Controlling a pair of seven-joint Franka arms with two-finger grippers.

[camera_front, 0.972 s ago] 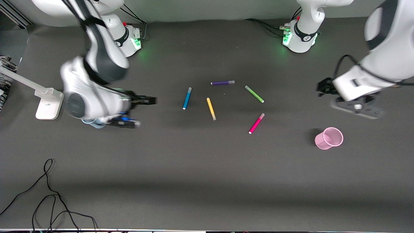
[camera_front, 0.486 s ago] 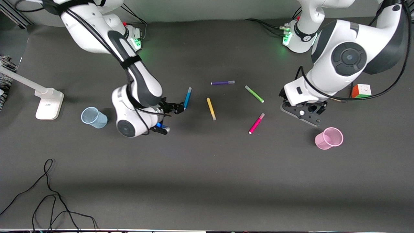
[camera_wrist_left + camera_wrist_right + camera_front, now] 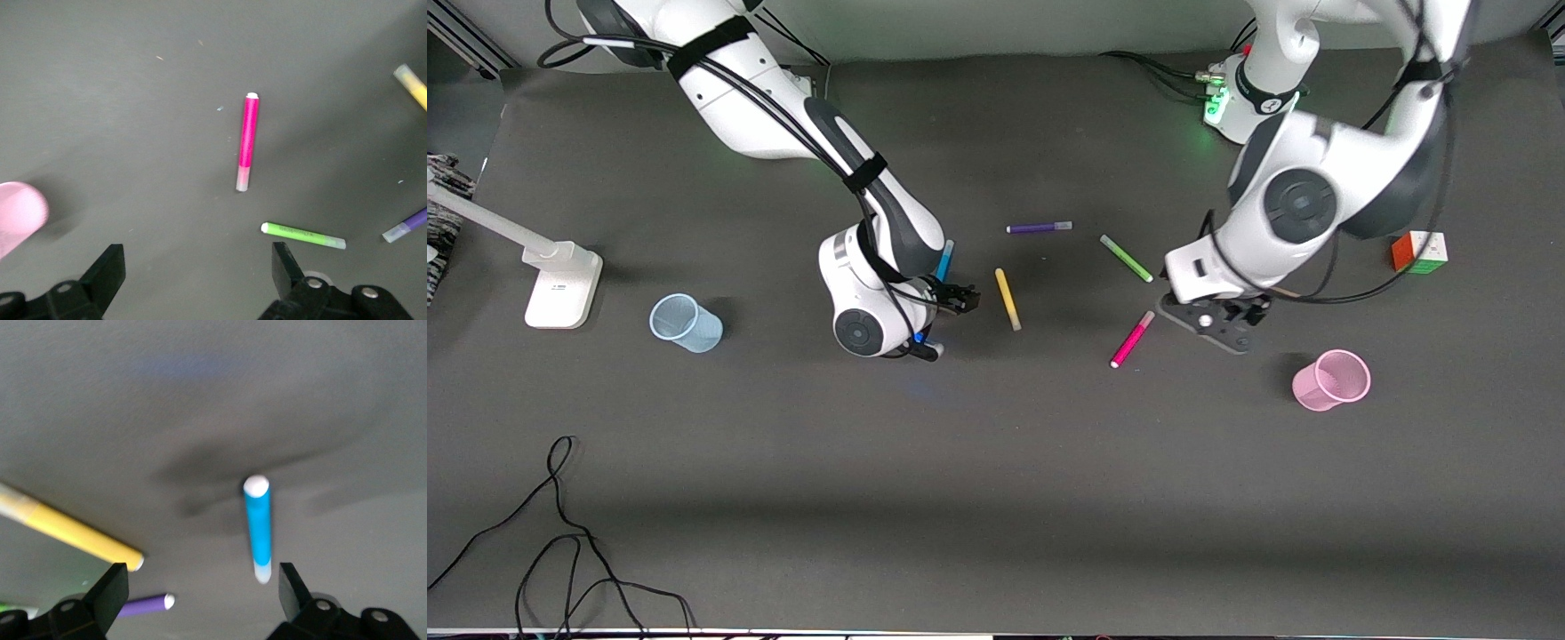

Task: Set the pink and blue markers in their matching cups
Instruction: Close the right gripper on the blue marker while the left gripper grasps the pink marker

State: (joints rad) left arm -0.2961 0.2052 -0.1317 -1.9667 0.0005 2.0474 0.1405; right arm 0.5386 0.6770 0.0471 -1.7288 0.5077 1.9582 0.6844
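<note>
Both arms in approach phase, nothing gripped yet. Going L→R across the front view: lamp base at the right arm's end of the counter, then blue cup upright, well apart from the pens. Right end effector hangs over the blue marker, fingers spread wide w/ the pen lying between them in the right wrist view; the arm hides only the pen's near end from the front. For a clean pick: drop straight, centre on the barrel, fingers across the pen's width, not along it. Yellow pen lies just beside, so keep the one finger off it, else it rolls or gets pinched too. Purple pen is farther from cam, likely no issue. Green pen sits near the pink marker, tips apart. Left end effector hovers over the counter beside the pink marker, wide open, empty; wrist view shows the pen ahead of the fingers, not between them, so it needs to shift over before descending. Pink cup upright toward the left arm's end, nearer cam than the marker; path looks unobstructed. Cube well clear.
</note>
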